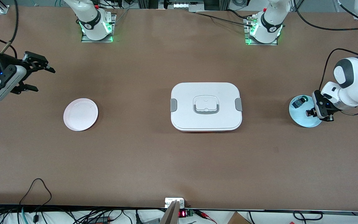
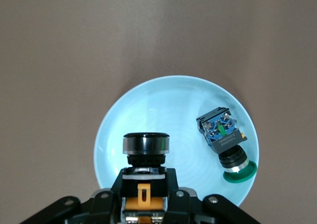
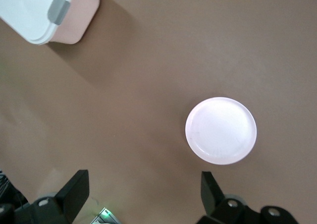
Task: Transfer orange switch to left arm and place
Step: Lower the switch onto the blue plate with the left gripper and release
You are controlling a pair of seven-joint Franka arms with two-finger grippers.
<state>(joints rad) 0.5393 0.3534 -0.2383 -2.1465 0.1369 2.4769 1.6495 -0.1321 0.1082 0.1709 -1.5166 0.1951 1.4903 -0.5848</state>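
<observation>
The orange switch (image 2: 145,145), with a black head and an orange body, sits between the fingers of my left gripper (image 2: 143,204), which is shut on it. In the front view the left gripper (image 1: 314,112) holds the switch (image 1: 309,113) over the light blue plate (image 1: 303,121) at the left arm's end of the table. I cannot tell whether the switch touches the plate. The white box (image 1: 206,106) stands mid-table. My right gripper (image 1: 44,80) hangs open and empty in the air at the right arm's end; its wrist view shows the fingers wide apart (image 3: 142,189) over bare table.
A black part with a green cap (image 2: 225,140) lies on the blue plate (image 2: 173,110) beside the held switch. A pale pink plate (image 1: 80,114) (image 3: 221,130) lies near the right gripper. A corner of the box (image 3: 39,11) shows in the right wrist view.
</observation>
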